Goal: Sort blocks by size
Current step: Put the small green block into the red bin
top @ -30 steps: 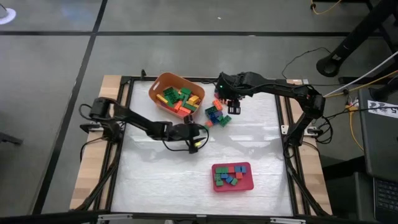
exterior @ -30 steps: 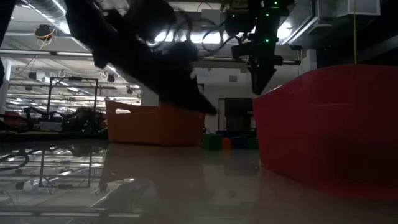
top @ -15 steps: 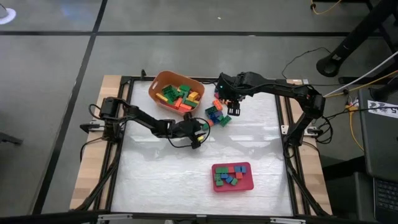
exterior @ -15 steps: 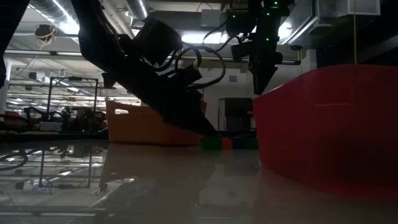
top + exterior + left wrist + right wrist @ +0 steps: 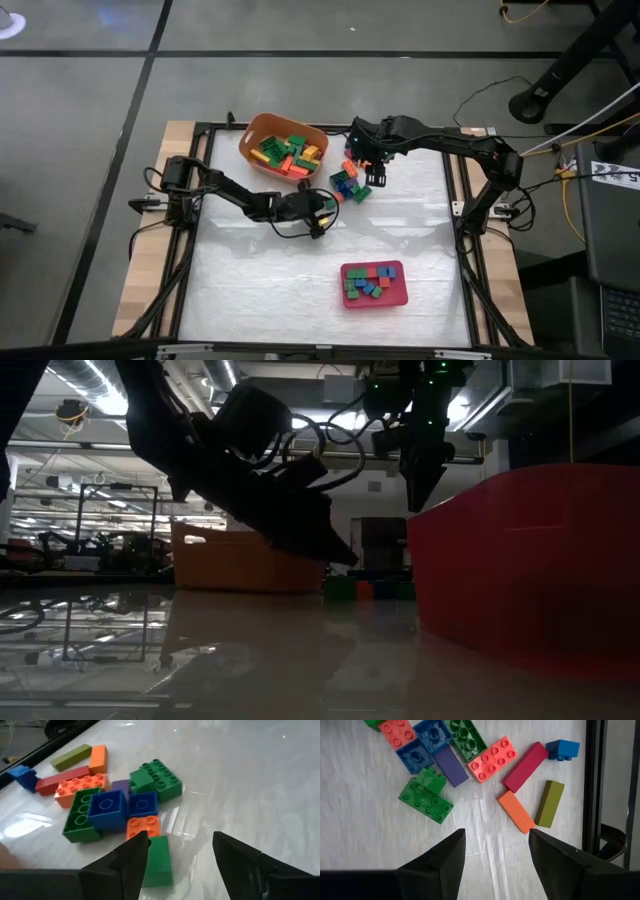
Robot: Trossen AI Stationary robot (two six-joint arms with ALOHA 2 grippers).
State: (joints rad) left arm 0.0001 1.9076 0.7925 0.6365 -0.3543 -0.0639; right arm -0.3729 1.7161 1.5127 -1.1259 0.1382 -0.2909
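Plainly spread and empty: left gripper (image 5: pixel 323 214) just beside the loose blocks (image 5: pixel 347 184), right gripper (image 5: pixel 368 172) above them, likewise spread, holding nothing. More blocks in tub (image 5: pixel 252 139) and tray (image 5: pixel 402 295). Bare table (image 5: pixel 260 280) between, frame rail near.
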